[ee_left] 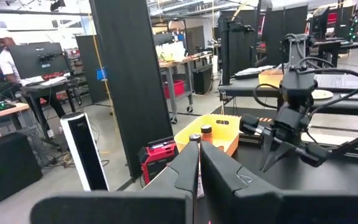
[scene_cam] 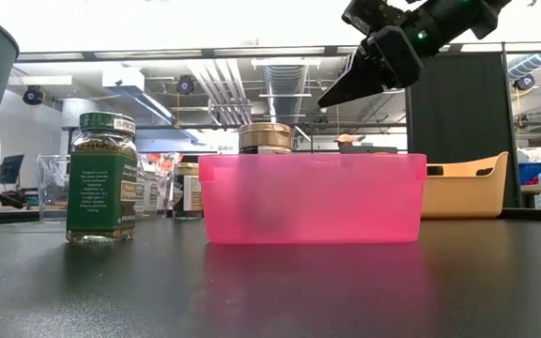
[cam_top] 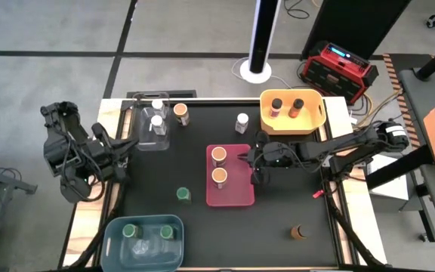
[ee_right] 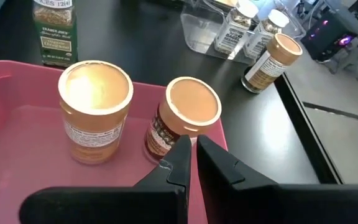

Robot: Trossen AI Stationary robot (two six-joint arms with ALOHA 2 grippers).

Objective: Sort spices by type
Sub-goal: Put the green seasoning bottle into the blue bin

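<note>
Two orange-lidded jars (cam_top: 219,165) in a pink bin (cam_top: 236,198); yellow bin (cam_top: 316,121) holds dark-lidded jars (cam_top: 287,106).

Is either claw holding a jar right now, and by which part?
Nothing is held. The right claw is shut and empty above the pink bin; the left claw is shut and empty at the table's edge.

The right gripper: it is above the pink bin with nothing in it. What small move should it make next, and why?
Probably the right gripper, fingers shut and empty over the pink bin, should rise and head toward the orange-lidded jar standing beside the clear bin. Two orange-lidded jars already stand in the pink bin, so that one seems to belong there too.
</note>
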